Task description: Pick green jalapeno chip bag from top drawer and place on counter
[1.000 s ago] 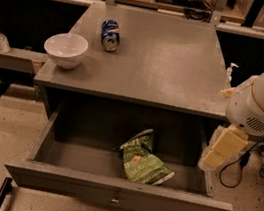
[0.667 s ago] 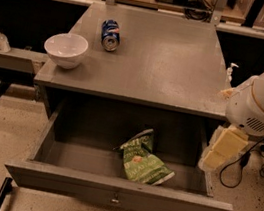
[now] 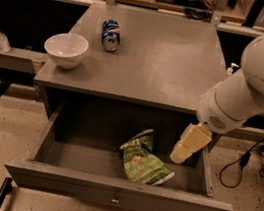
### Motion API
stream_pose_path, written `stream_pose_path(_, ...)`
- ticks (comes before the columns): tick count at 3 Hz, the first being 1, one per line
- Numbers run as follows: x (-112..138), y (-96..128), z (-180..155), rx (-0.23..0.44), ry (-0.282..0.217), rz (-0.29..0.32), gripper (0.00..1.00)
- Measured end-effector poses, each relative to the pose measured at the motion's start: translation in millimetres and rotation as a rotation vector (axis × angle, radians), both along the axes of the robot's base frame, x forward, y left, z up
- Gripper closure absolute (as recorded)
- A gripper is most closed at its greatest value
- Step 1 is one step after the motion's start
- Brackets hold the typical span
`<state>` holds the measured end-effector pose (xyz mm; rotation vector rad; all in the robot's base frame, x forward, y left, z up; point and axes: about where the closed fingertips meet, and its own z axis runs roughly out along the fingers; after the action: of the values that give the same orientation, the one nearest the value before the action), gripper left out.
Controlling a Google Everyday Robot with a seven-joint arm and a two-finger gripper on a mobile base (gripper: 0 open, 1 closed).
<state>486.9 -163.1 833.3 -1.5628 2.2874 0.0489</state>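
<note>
The green jalapeno chip bag point(image 3: 142, 162) lies crumpled in the open top drawer point(image 3: 116, 192), right of its middle. The drawer is pulled out below the counter point(image 3: 165, 62). My gripper point(image 3: 190, 144) hangs from the white arm at the right. It is above the drawer's right side, just right of the bag and apart from it.
A white bowl point(image 3: 65, 49) sits at the counter's front left corner. A blue soda can point(image 3: 110, 35) lies on its side behind the bowl. Cables run on the floor at the right. A shelf with small items is at the far left.
My arm and gripper have shifted a little left and lower, toward the drawer's inside. The bag, bowl and can have not moved.
</note>
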Motion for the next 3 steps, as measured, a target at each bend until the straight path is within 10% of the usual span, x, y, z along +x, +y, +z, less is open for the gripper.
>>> stream_pose_path(3,26.2,44.4,-59.4,-0.086,0.054,-0.249,0.0)
